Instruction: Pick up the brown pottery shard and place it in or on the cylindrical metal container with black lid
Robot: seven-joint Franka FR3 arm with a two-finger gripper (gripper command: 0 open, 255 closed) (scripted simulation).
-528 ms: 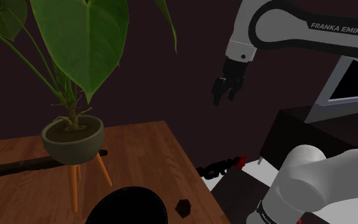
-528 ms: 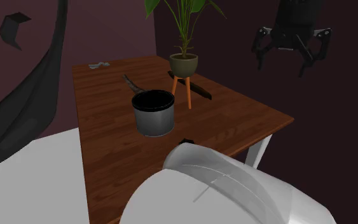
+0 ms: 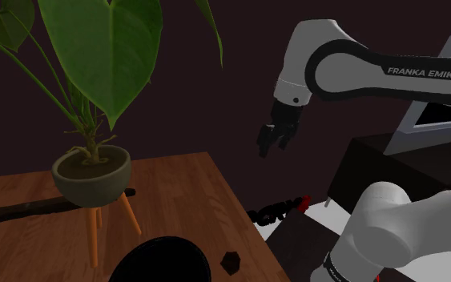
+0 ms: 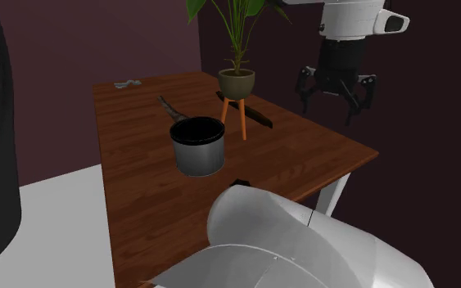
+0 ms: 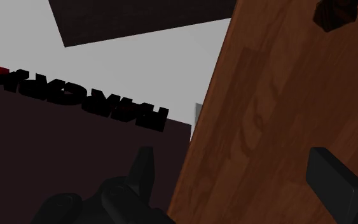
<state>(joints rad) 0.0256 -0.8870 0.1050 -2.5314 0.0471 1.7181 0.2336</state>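
- Two black fingers [image 5: 144, 170] of the gripper [image 5: 234, 168] stand wide apart and clasp nothing (the edge of the wooden table [image 5: 266, 127] runs below the gap between them).
- One small brown pottery shard [image 3: 231, 261] lies flat on the table near that edge. In the wrist view the shard [image 5: 336, 13] lies far ahead of the fingertips.
- Close beside the shard stands the cylindrical metal container [image 4: 197, 147], upright, with grey walls and a black top. The two are near each other but not touching (second exterior view, shard [image 4: 238, 181]).
- High in the air, the gripper [image 3: 270, 140] hangs over the table's edge, well apart from both shard and container [image 3: 163, 258].
- Behind the container a potted plant [image 4: 237, 82] sits on orange legs.
- Beside the table is the dark stand [image 5: 75, 159], with black lettering apart from it.
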